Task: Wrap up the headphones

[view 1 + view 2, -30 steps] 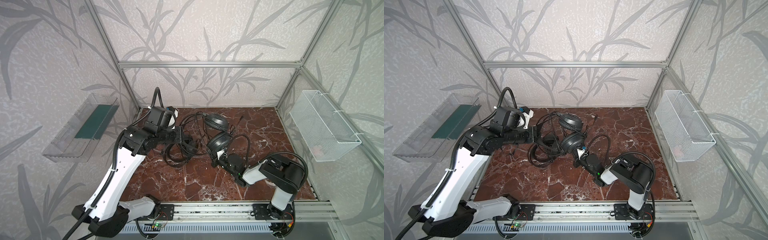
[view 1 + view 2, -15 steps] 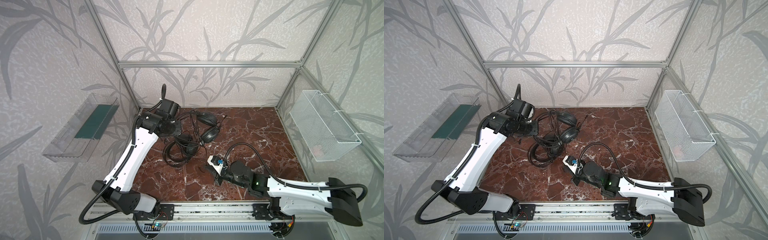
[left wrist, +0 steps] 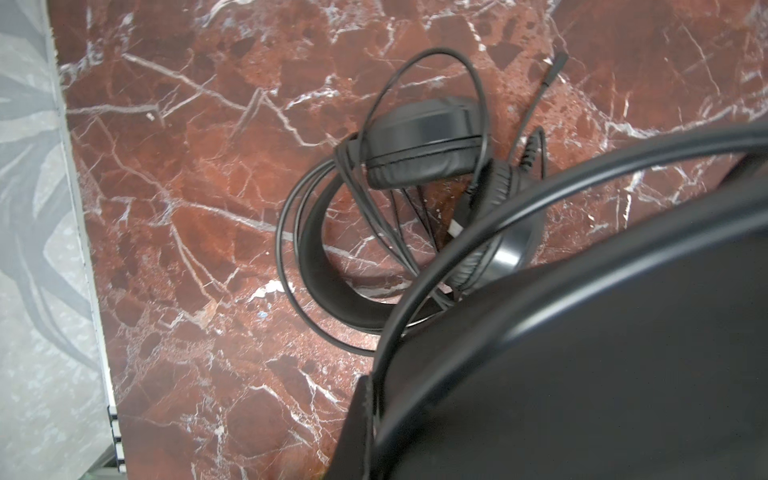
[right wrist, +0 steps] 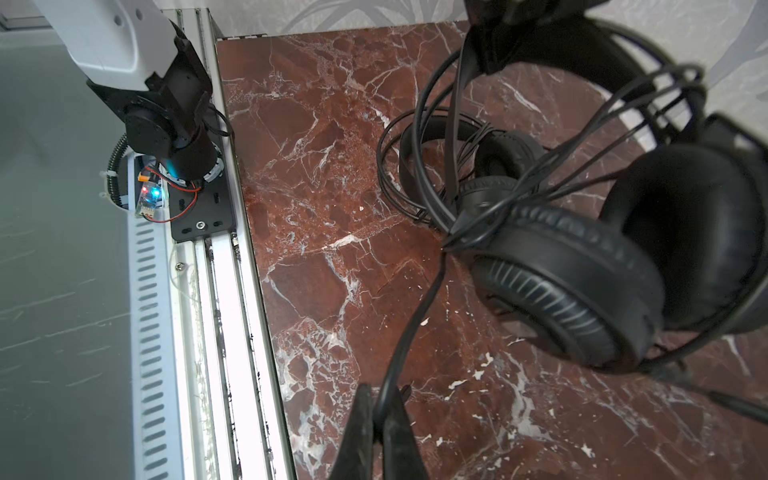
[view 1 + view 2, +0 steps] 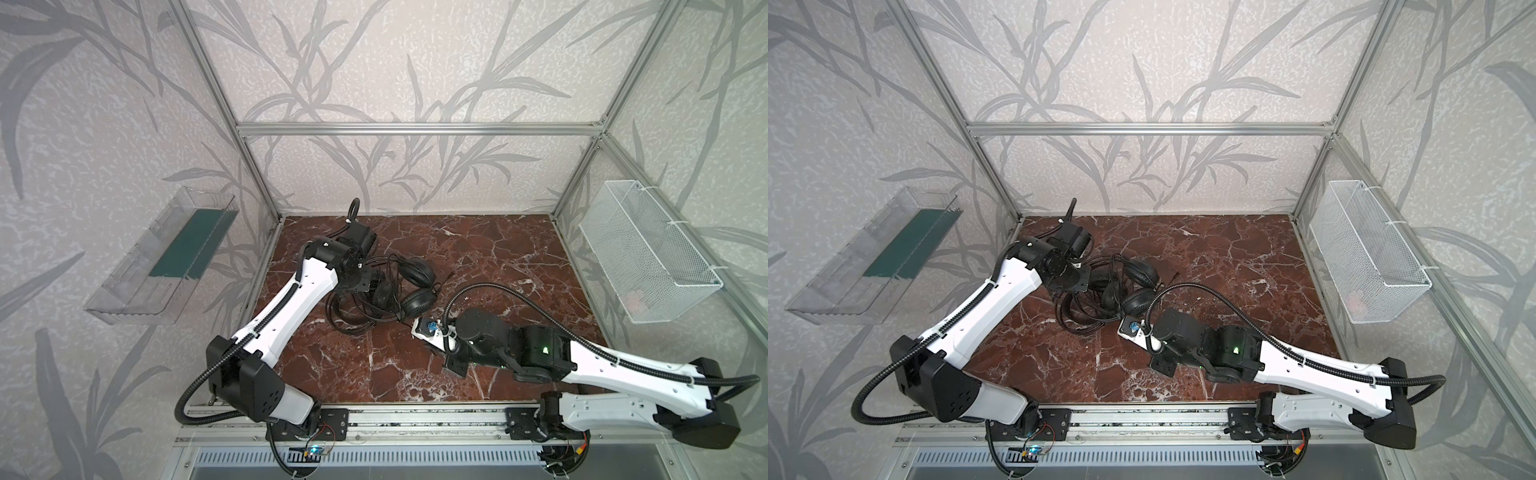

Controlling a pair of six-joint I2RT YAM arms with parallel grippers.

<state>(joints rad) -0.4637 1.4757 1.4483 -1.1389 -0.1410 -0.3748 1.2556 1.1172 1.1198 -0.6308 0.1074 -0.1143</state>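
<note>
After unfolding the right arm (image 5: 623, 370) low, with the right hand (image 4: 382, 419) pinched shut on the cable (image 4: 415, 316) beside the headphones (image 4: 582, 282) hanging over the left-centre worktop (image 4: 332, 208) from the closed left hand (image 4: 490, 45), treat the cable as ready for winding.

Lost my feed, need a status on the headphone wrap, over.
Left gripper shut on headband of one headset. Right gripper shut on its cable. Second headset on table just beyond, cable loops crowding close.
</note>
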